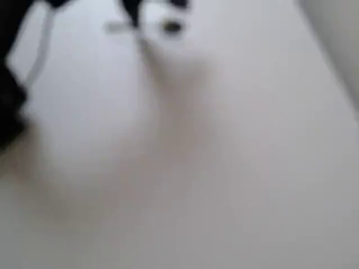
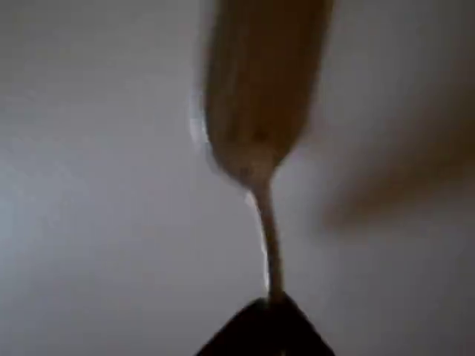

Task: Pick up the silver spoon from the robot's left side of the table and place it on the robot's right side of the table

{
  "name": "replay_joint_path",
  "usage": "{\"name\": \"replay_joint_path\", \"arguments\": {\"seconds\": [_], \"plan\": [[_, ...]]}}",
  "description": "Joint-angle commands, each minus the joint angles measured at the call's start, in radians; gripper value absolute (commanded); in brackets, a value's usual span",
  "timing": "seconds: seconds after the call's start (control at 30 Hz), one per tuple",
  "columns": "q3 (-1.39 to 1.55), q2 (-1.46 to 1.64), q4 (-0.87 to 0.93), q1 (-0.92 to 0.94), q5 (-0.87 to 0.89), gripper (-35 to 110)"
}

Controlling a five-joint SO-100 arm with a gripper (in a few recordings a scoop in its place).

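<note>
Looking along the wrist view, the silver spoon (image 2: 256, 111) fills the middle of the picture: its bowl stands toward the far, upper edge and its thin handle runs down to the near edge, where it disappears into the dark tip of the end effector (image 2: 269, 315). That tip is partway along the handle, near the bowl, and the spoon is still lying on the pale surface (image 2: 96, 222), with a soft brownish shadow lying on the surface to the right of the handle. A bright glint runs along the left rim of the bowl and along the handle. The overhead view is heavily blurred and gives a different account: it takes in a wide stretch of the off-white surface (image 1: 235, 168), with dark arm parts at the far edge and down the left side. Near the top, a small dark oval, seemingly the spoon's bowl (image 1: 171, 26), sits just right of the dark end effector (image 1: 133, 14), though the blur hides its outline and the grip itself.
</note>
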Motion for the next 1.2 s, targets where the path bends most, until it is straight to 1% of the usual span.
{"name": "replay_joint_path", "arguments": {"seconds": [0.0,0.23,0.3,0.4,0.5,0.6,0.8,1.0,1.1,1.17], "plan": [[0.426,0.474,0.006,0.152,-0.153,-2],[0.719,0.675,0.006,0.531,-0.494,-2],[0.764,0.670,0.003,0.635,-0.597,-2],[0.750,0.595,-0.025,0.805,-0.736,-2],[0.724,0.525,-0.051,0.931,-0.833,-2],[0.724,0.474,-0.101,0.985,-0.873,-2],[0.723,0.423,-0.163,1.020,-0.902,-2],[0.723,0.377,-0.295,1.049,-0.908,-2],[0.723,0.357,-0.331,1.062,-0.907,-2],[0.723,0.345,-0.354,1.068,-0.900,1]]}}
